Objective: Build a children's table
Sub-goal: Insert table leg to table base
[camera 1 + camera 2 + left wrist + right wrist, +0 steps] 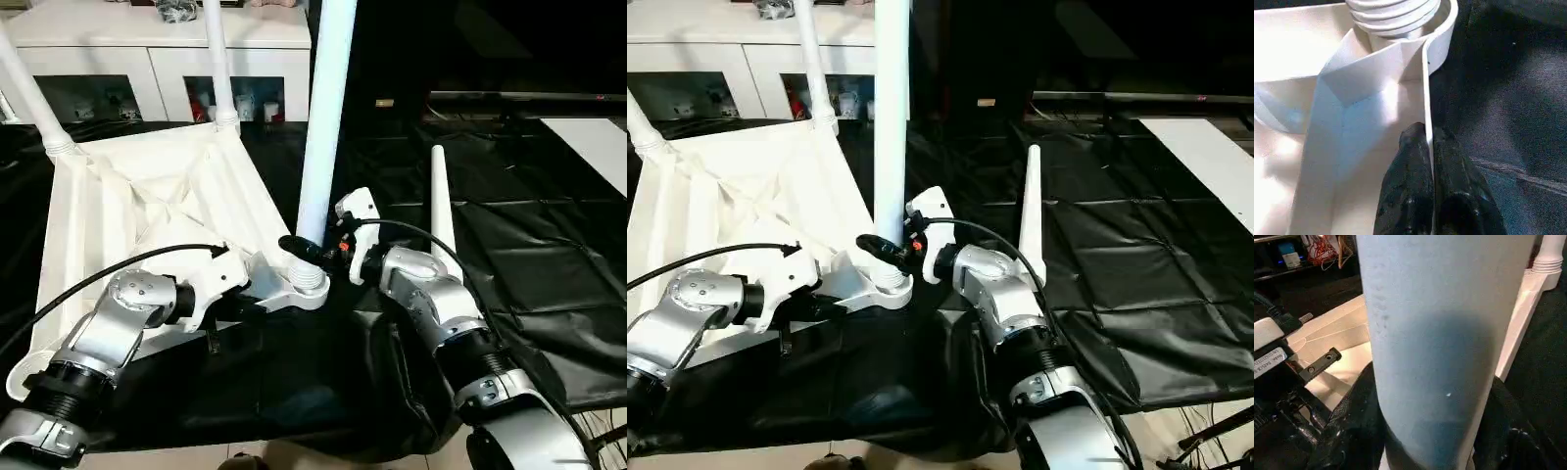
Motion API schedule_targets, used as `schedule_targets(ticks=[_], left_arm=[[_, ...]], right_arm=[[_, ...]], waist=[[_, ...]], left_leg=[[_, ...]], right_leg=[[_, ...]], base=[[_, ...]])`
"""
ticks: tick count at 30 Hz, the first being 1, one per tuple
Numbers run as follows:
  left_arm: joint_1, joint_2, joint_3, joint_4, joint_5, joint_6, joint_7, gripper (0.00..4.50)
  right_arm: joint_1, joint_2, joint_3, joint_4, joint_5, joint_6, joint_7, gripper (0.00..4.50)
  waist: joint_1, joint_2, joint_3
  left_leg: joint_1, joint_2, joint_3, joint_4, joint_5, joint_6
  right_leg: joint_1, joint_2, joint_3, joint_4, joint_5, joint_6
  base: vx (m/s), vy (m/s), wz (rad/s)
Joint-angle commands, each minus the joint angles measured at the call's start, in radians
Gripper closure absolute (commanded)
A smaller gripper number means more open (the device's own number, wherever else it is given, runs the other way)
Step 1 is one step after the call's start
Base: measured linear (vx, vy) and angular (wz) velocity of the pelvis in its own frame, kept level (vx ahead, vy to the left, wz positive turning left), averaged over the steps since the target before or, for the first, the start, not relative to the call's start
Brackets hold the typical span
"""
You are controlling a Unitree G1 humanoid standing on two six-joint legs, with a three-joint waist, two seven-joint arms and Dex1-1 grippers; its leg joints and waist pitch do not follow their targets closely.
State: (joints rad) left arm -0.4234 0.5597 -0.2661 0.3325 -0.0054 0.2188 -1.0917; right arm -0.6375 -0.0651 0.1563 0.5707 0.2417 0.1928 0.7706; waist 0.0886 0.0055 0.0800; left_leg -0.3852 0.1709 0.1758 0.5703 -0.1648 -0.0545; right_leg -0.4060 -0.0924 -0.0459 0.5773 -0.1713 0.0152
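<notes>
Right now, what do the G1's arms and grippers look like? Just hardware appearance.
Both forearms are silver metal with rounded joint housings and black ribbed collars. The left gripper and right gripper each have two glossy black fingers on white wrist housings. A black cable loops to the left wrist, and another arcs over the right one. The right housing has small red marks.

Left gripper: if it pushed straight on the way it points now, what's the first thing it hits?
Likely the corner socket holding the ribbed end of the upright leg. The left gripper is shut on the tabletop's rim, and that rim runs straight ahead into the socket. Depth along it is unclear.
</notes>
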Motion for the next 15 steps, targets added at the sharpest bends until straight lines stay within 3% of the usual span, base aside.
schedule_targets(ticks=[1,2,3,5,6,7,9,10,11,12,13,14,15], left_arm=[[-0.018,-0.020,0.012,-0.029,-0.032,-0.028,-0.010,4.50],[-0.008,-0.017,0.015,-0.053,-0.038,-0.016,-0.012,4.50],[-0.005,-0.016,0.015,-0.061,-0.039,-0.013,-0.013,4.50],[0.002,-0.014,0.016,-0.077,-0.043,-0.002,-0.013,4.50],[0.009,-0.011,0.018,-0.099,-0.049,0.013,-0.014,4.50],[0.013,-0.007,0.021,-0.114,-0.053,0.023,-0.016,4.50],[0.019,0.002,0.025,-0.140,-0.059,0.039,-0.020,4.50],[0.019,0.004,0.027,-0.145,-0.060,0.043,-0.021,4.50],[0.019,0.013,0.033,-0.159,-0.063,0.050,-0.024,4.50],[0.016,0.014,0.035,-0.157,-0.063,0.050,-0.025,4.50],[0.013,0.015,0.036,-0.155,-0.062,0.050,-0.025,4.50],[0.010,0.015,0.042,-0.151,-0.057,0.047,-0.019,4.50],[0.010,0.015,0.043,-0.151,-0.057,0.047,-0.018,4.50]], right_arm=[[0.005,-0.009,-0.016,-0.068,0.013,0.025,-0.001,2.64],[0.014,-0.017,-0.024,-0.119,0.026,0.050,-0.005,2.64],[0.017,-0.020,-0.026,-0.135,0.030,0.058,-0.006,2.64],[0.026,-0.024,-0.027,-0.172,0.038,0.079,-0.008,2.64],[0.039,-0.027,-0.026,-0.213,0.046,0.101,-0.012,2.64],[0.051,-0.028,-0.023,-0.249,0.055,0.123,-0.013,2.64],[0.068,-0.029,-0.016,-0.304,0.066,0.156,-0.013,2.64],[0.072,-0.030,-0.012,-0.318,0.068,0.165,-0.010,2.64],[0.086,-0.037,0.005,-0.364,0.068,0.191,-0.004,2.64],[0.090,-0.038,0.008,-0.378,0.070,0.200,-0.005,2.64],[0.091,-0.038,0.008,-0.385,0.072,0.205,-0.006,2.64],[0.092,-0.036,0.007,-0.396,0.076,0.217,-0.007,2.64],[0.092,-0.036,0.007,-0.397,0.077,0.219,-0.007,2.64]], waist=[[-0.014,0.015,-0.034],[-0.017,0.011,-0.024],[-0.016,0.006,-0.028],[-0.014,0.005,-0.013],[-0.015,0.001,0.002],[-0.014,0.002,0.003],[-0.018,-0.011,0.037],[-0.018,-0.010,0.036],[-0.021,-0.024,0.050],[-0.019,-0.027,0.058],[-0.019,-0.024,0.060],[-0.023,-0.031,0.070],[-0.020,-0.026,0.078]], left_leg=[[0.051,0.050,-0.033,-0.092,-0.599,-0.067],[0.049,0.049,-0.033,-0.096,-0.606,-0.064],[0.047,0.048,-0.033,-0.095,-0.582,-0.056],[0.038,0.048,-0.032,-0.100,-0.531,-0.041],[0.037,0.048,-0.029,-0.102,-0.514,-0.034],[0.036,0.048,-0.029,-0.103,-0.507,-0.032],[0.030,0.047,-0.029,-0.109,-0.501,-0.019],[0.028,0.045,-0.031,-0.107,-0.492,-0.017],[0.019,0.047,-0.032,-0.114,-0.461,-0.010],[0.026,0.047,-0.028,-0.114,-0.453,-0.007],[0.029,0.046,-0.029,-0.113,-0.443,-0.005],[0.027,0.046,-0.027,-0.117,-0.417,0.001],[0.030,0.047,-0.029,-0.119,-0.415,-0.002]], right_leg=[[-0.015,-0.055,0.034,-0.102,-0.650,-0.094],[-0.016,-0.053,0.034,-0.104,-0.652,-0.086],[-0.008,-0.054,0.035,-0.101,-0.657,-0.082],[-0.013,-0.058,0.043,-0.102,-0.653,-0.083],[-0.023,-0.059,0.048,-0.105,-0.661,-0.078],[-0.019,-0.057,0.048,-0.104,-0.661,-0.079],[-0.032,-0.059,0.050,-0.112,-0.701,-0.061],[-0.026,-0.061,0.048,-0.110,-0.707,-0.060],[-0.026,-0.061,0.048,-0.110,-0.711,-0.056],[-0.034,-0.063,0.051,-0.116,-0.732,-0.048],[-0.034,-0.067,0.050,-0.116,-0.738,-0.051],[-0.031,-0.069,0.048,-0.124,-0.744,-0.053],[-0.033,-0.072,0.047,-0.130,-0.766,-0.049]], base=[[0.000,0.000,0.00],[0.000,0.000,0.00],[0.000,0.000,0.00],[0.000,0.000,0.00],[0.000,0.000,0.00],[0.000,0.000,0.00],[0.000,0.000,0.00],[0.000,0.000,0.00],[0.000,0.000,0.00],[0.000,0.000,0.00],[0.000,0.000,0.00],[0.000,0.000,0.00],[0.000,0.000,0.00]])
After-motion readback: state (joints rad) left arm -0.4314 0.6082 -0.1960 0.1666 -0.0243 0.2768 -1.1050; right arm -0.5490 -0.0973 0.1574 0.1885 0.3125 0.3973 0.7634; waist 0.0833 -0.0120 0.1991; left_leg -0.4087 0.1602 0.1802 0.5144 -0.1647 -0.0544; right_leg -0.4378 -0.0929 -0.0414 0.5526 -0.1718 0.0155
